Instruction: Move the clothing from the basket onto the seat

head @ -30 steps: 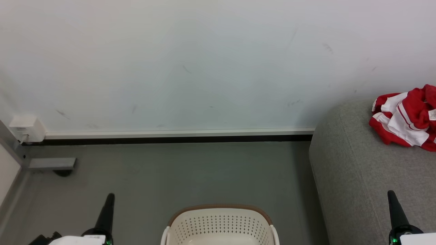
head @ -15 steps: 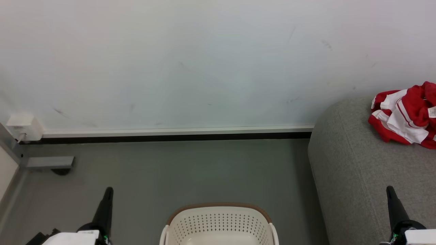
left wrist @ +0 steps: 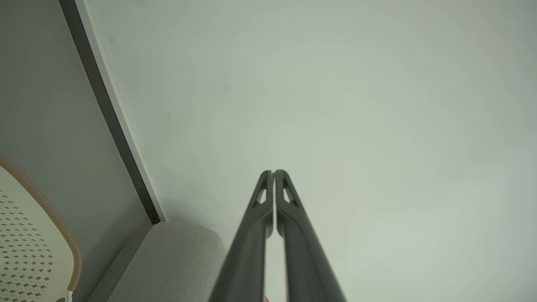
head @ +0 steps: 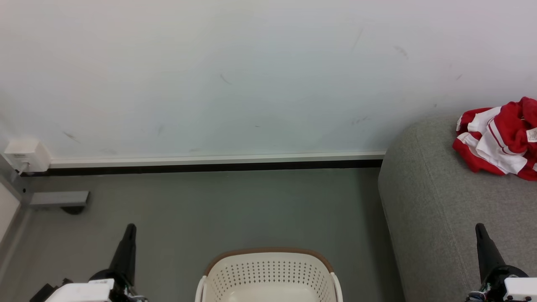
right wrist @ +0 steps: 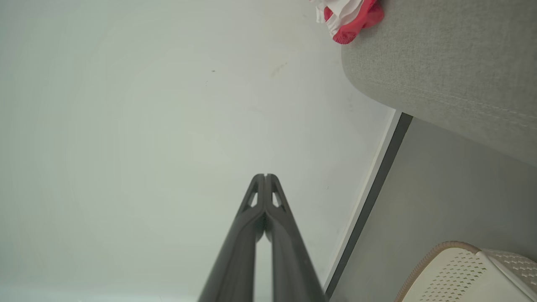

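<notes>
The red and white clothing lies crumpled on the grey seat at the right, close to the wall. The right wrist view shows a corner of that clothing on the seat. The cream basket with its brown rim stands on the floor at the bottom centre, and what shows of its inside is bare. My left gripper is shut and held at the lower left beside the basket. My right gripper is shut over the seat's front part. Both hold nothing.
A white wall with a white and black skirting runs behind the grey floor. A white box and a grey bracket sit at the far left. The left wrist view catches the basket's rim and the seat's end.
The head camera has tilted a little, so the whole picture slid. Both grippers show slightly higher in the view. The clothing stays on the seat.
</notes>
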Robot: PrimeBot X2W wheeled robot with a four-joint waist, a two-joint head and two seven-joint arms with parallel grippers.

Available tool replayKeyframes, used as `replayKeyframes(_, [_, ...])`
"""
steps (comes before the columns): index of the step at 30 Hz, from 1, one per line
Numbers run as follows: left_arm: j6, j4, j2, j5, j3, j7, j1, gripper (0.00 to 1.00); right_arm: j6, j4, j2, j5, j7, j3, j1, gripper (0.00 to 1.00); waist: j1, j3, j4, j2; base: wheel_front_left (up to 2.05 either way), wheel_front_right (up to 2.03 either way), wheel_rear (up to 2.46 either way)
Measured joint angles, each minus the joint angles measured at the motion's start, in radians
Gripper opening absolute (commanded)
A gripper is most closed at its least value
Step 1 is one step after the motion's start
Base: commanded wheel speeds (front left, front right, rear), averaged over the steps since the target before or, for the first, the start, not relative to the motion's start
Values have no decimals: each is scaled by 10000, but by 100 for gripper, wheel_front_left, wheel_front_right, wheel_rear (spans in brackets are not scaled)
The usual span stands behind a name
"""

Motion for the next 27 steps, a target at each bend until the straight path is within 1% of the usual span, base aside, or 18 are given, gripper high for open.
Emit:
replayKeyframes(4, [-31,-2,-6,-113,29,40,-36,0,0,6,-2,207,19,-6,-14,0,0,17,-10,0,0,0,0])
replayKeyframes(27, [-33,-2,-8,-113,29,40,-37,0,0,8,-4,207,19,-6,-18,0,0,17,-9,0,0,0,0])
